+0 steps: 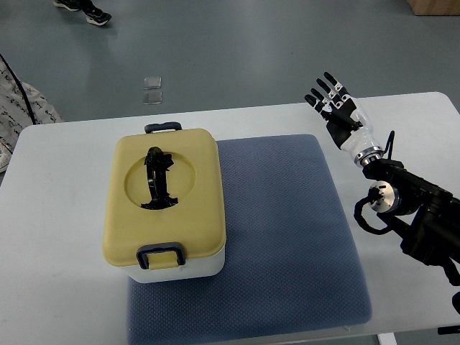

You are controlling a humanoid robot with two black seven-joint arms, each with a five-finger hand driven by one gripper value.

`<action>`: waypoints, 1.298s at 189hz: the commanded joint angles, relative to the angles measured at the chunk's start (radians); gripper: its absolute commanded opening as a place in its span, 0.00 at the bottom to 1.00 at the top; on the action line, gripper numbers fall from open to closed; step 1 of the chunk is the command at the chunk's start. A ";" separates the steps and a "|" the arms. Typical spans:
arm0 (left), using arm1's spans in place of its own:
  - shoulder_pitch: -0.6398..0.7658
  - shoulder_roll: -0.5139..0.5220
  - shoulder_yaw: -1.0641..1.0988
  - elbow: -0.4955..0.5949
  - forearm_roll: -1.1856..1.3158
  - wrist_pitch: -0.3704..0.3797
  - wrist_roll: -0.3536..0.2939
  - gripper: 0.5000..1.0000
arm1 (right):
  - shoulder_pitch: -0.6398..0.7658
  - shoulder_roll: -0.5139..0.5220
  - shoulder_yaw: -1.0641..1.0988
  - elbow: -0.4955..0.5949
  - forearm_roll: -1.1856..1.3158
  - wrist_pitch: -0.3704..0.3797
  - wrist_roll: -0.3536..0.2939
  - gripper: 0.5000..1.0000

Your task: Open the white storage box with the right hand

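A white storage box (205, 264) with a pale yellow lid (169, 198) stands on the left part of a blue mat (287, 230). The lid is down, with a black folding handle (157, 178) lying in its round recess and dark blue latches at the near (160, 254) and far (163, 128) ends. My right hand (334, 104) hovers over the table's far right, well away from the box, fingers spread and holding nothing. Its arm (413, 208) comes in from the right edge. The left arm does not show.
The white table (65, 215) carries the mat and box. A person's shoes (83, 8) are on the grey floor at the top left, and patterned fabric (18, 108) shows at the left edge. Two small clear squares (152, 89) lie on the floor beyond the table.
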 commanded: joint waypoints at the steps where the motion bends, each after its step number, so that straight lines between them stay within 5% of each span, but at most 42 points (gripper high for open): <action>1: 0.000 0.000 -0.001 0.000 -0.001 0.000 0.000 1.00 | 0.001 -0.004 0.000 -0.003 0.000 0.002 0.000 0.86; 89: 0.000 0.000 -0.001 0.000 0.001 0.000 0.000 1.00 | 0.082 -0.064 -0.026 0.016 -0.068 0.008 -0.002 0.86; 155: 0.000 0.000 -0.001 0.000 0.001 0.000 0.000 1.00 | 0.286 -0.217 -0.078 0.155 -0.755 0.074 0.000 0.86; 245: 0.000 0.000 -0.001 0.000 0.001 0.000 0.000 1.00 | 0.660 -0.190 -0.284 0.403 -1.344 0.192 0.048 0.85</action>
